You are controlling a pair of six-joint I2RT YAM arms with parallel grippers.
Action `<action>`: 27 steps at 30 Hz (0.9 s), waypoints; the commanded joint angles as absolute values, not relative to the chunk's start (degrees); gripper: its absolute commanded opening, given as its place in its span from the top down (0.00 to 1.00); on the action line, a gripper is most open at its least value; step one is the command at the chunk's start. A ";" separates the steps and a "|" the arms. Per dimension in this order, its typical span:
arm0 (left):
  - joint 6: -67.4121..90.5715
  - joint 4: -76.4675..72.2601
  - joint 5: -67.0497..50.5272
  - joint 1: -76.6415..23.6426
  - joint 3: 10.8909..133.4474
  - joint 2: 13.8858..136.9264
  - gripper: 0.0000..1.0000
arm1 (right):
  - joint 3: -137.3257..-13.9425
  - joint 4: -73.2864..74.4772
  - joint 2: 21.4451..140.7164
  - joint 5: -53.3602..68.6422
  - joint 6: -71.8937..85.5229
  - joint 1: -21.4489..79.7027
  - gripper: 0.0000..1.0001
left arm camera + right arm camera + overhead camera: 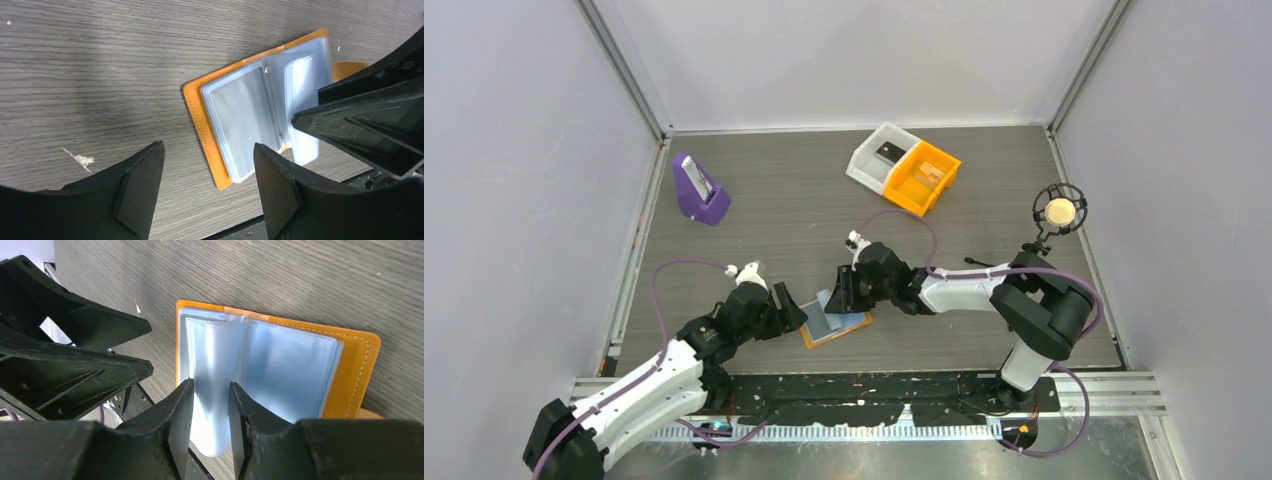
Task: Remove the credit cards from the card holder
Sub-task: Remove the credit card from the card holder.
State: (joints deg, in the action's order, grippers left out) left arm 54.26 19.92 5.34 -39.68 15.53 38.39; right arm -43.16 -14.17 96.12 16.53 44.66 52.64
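Note:
The card holder (836, 322) lies open like a book near the table's front edge, orange cover down and light blue and clear sleeves up. It also shows in the left wrist view (200, 125) and the right wrist view (295, 365). A grey card (242, 120) fills its left sleeve. My left gripper (792, 312) is open and empty just left of the holder, its jaws (208, 147) wide apart over the orange edge. My right gripper (838, 298) is low over the right sleeves, its jaws (211, 385) a narrow gap apart with a raised light blue sleeve between them.
A white bin (869, 160) and an orange bin (924, 180) stand side by side at the back. A purple stand (699, 192) sits at the back left. A round microphone-like mount (1059, 210) stands at the right. The black front rail (874, 385) runs just in front of the holder.

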 commanded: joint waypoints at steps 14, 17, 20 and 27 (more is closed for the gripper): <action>54.71 21.45 7.04 -39.81 19.38 37.88 0.33 | -42.10 -2.49 83.21 3.42 38.90 50.38 0.60; 54.62 24.33 7.83 -39.84 21.04 38.79 0.33 | -42.48 -0.96 82.54 3.11 35.82 50.15 0.56; 54.62 27.73 8.96 -39.83 22.57 38.81 0.33 | -43.71 3.53 80.73 0.84 33.49 50.09 0.53; 52.55 32.32 10.88 -39.82 23.87 34.93 0.30 | -45.68 6.23 77.09 2.05 34.99 52.80 0.53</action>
